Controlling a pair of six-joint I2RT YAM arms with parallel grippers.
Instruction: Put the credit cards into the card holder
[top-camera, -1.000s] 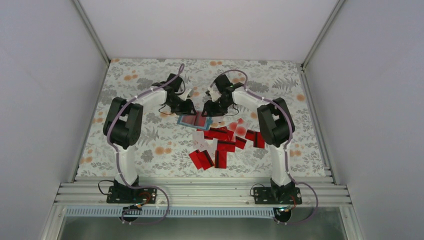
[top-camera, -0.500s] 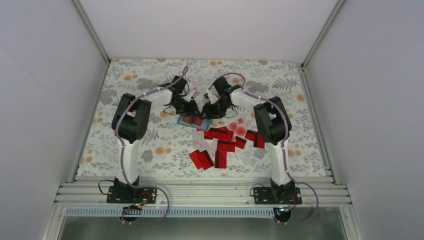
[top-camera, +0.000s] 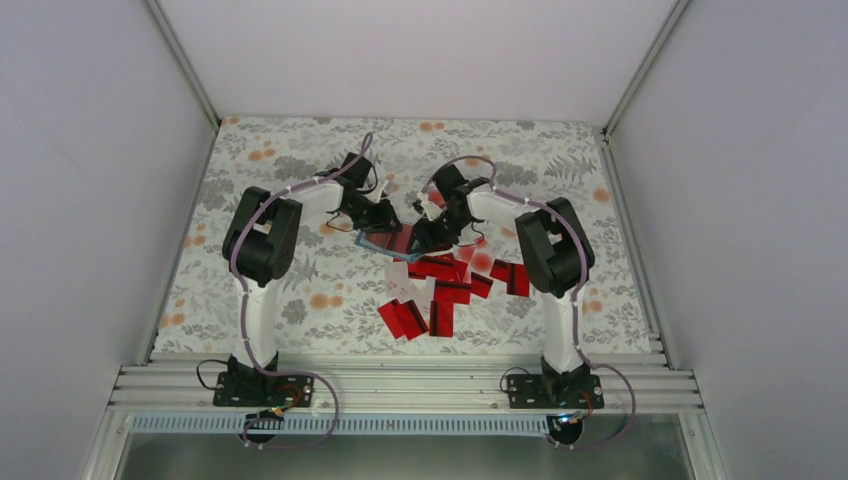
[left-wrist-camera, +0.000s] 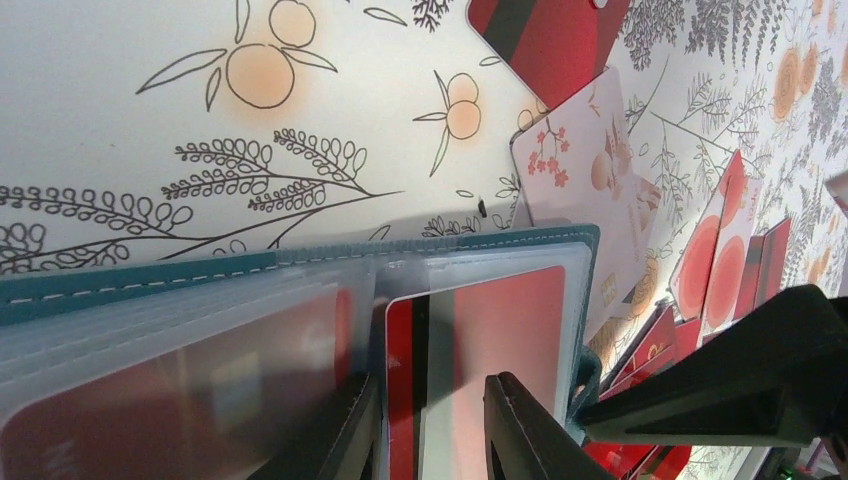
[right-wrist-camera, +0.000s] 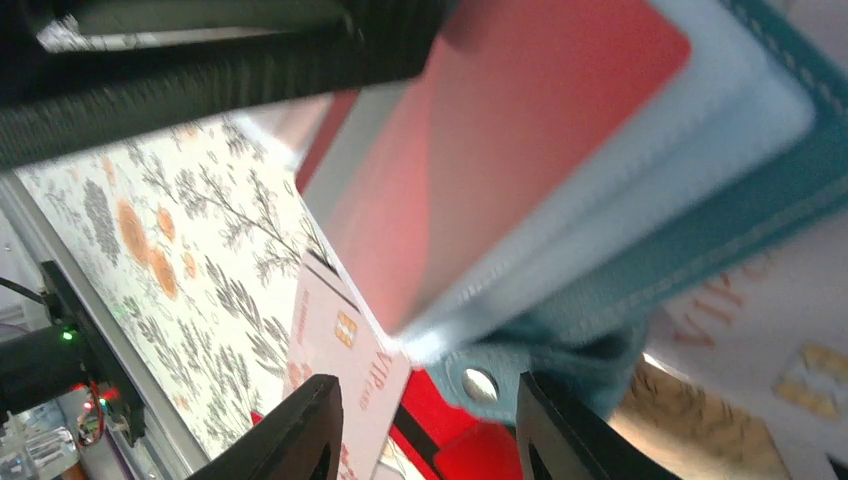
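The teal card holder (top-camera: 372, 241) lies open at mid-table between my two grippers. In the left wrist view its teal edge (left-wrist-camera: 120, 285) frames clear sleeves, and a red card with a black stripe (left-wrist-camera: 470, 340) sits in one sleeve. My left gripper (left-wrist-camera: 430, 440) is partly closed, its fingers against that sleeve. My right gripper (right-wrist-camera: 425, 430) is open, jaws on either side of the holder's teal snap tab (right-wrist-camera: 478, 383). Both grippers show in the top view, left (top-camera: 388, 218) and right (top-camera: 425, 238). Loose credit cards (top-camera: 440, 290) lie in a pile in front of the holder.
A pale card (left-wrist-camera: 585, 150) and a red card (left-wrist-camera: 545, 40) lie on the floral cloth beside the holder. A pale VIP card (right-wrist-camera: 340, 340) lies under the right gripper. White walls enclose the table (top-camera: 270, 300) on three sides.
My left arm has shifted slightly right, its gripper still at the holder. My right gripper has shifted slightly down to the holder's right end. The holder has stayed in place.
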